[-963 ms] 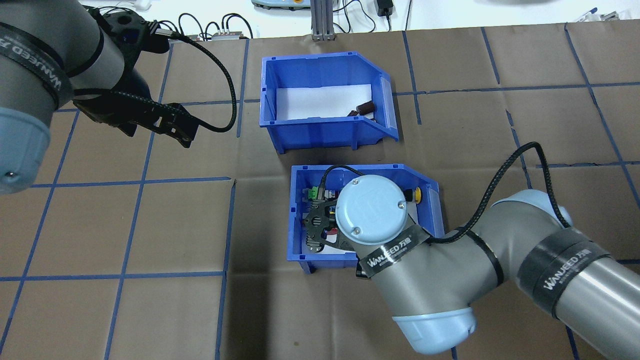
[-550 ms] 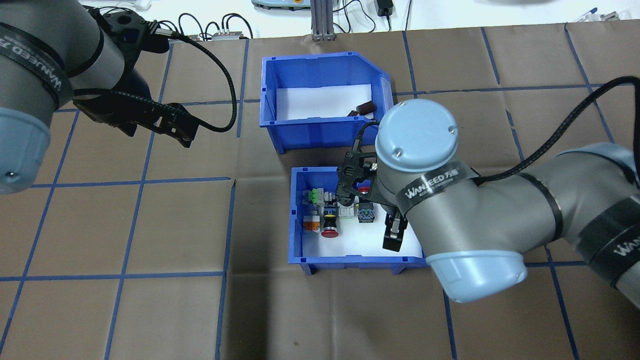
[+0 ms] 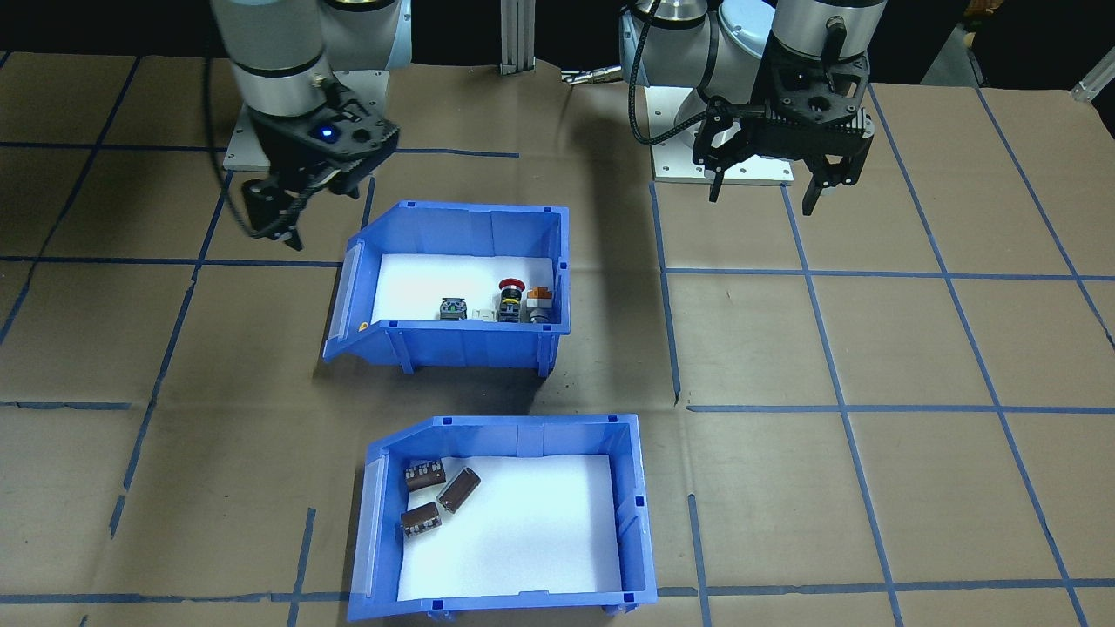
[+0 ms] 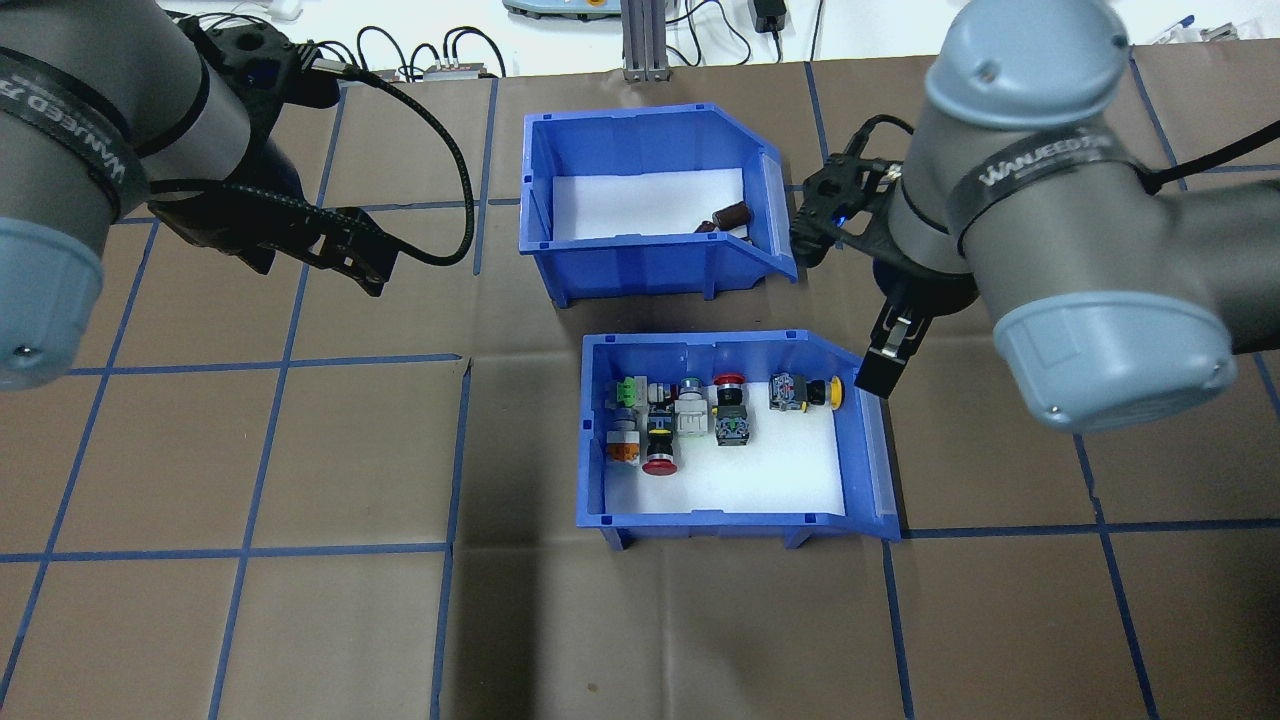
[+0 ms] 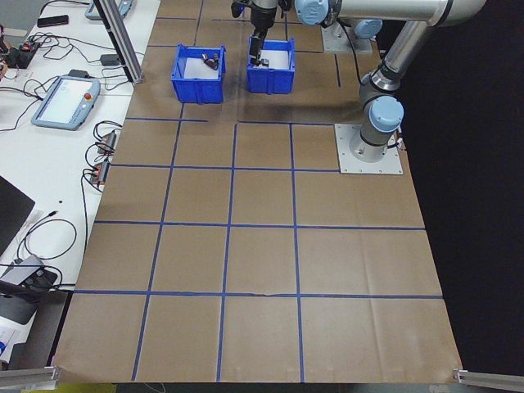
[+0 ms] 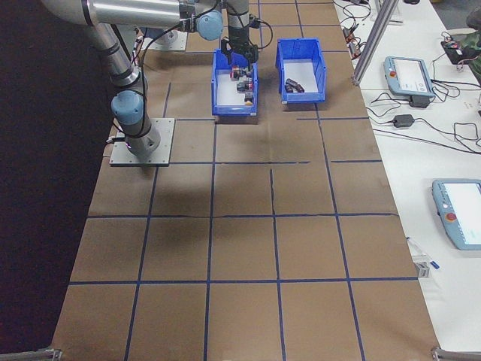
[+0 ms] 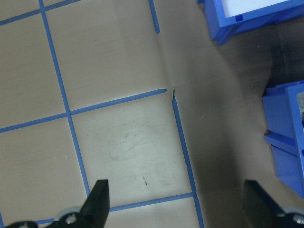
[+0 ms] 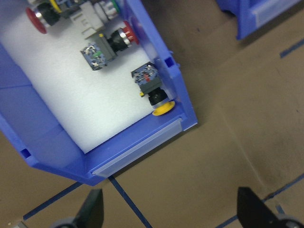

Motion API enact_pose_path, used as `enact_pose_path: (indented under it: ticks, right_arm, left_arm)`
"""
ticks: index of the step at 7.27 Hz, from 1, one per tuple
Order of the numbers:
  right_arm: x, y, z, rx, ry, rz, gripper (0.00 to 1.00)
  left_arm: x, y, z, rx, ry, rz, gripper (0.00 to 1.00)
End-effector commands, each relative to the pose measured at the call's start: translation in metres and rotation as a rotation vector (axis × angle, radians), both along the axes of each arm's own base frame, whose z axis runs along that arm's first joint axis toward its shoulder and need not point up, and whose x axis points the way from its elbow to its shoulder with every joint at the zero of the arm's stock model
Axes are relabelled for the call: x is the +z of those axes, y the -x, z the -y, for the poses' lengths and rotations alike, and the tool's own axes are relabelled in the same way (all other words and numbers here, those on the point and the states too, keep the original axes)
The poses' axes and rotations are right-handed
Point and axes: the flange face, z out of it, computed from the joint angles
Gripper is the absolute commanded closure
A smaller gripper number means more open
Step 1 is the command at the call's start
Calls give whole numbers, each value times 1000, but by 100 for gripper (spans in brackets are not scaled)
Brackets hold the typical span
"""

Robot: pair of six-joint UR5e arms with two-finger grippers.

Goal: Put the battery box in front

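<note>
The battery box (image 4: 650,255), a blue bin with a white foam floor and a few dark-brown cylinders (image 4: 735,213), stands on the far side of the table from the robot and shows in the front-facing view (image 3: 631,488) too. My right gripper (image 4: 843,310) hangs open and empty above the table, just right of both bins, between their sloped lips. Its wrist view shows both fingers (image 8: 90,211) wide apart. My left gripper (image 4: 350,255) is open too, well left of the battery box over bare table, with its fingertips (image 7: 97,202) spread.
A like blue bin (image 4: 595,440) with colourful push-buttons and switches sits on the robot's side of the battery box. An aluminium post (image 4: 640,40) and cables line the far table edge. Brown paper with blue tape lines covers the table (image 4: 250,450).
My right gripper rose out of the push-button bin and moved right and away from the robot, to beside the bins' lips. Both bins and the left arm stayed put.
</note>
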Motion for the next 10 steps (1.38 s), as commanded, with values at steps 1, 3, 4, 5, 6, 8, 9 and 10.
enact_pose_path:
  ticks: [1,3,4,5,6,8,9,10]
  right_arm:
    - [32,53,27,-422,70,48,0]
    - [54,54,37,-733,119,82,0]
    - [51,51,42,-875,86,117,0]
    - [55,45,54,-959,64,172,0]
    - [55,43,70,-1011,29,160,0]
    - [50,44,82,-1142,-12,127,0]
    - [46,44,80,-1206,-18,117,0]
    - [44,44,79,-1208,-21,117,0]
  left_arm:
    - [0,1,0,-1,0,-2,1]
    - [0,0,0,-1,0,0,1]
    - [0,0,0,-1,0,0,1]
    - [-1,0,0,-1,-1,0,1]
    - [-1,1,0,-1,-1,-2,1]
    - [0,0,0,-1,0,0,1]
    - [-1,0,0,-1,-1,0,1]
    - [-1,0,0,-1,-1,0,1]
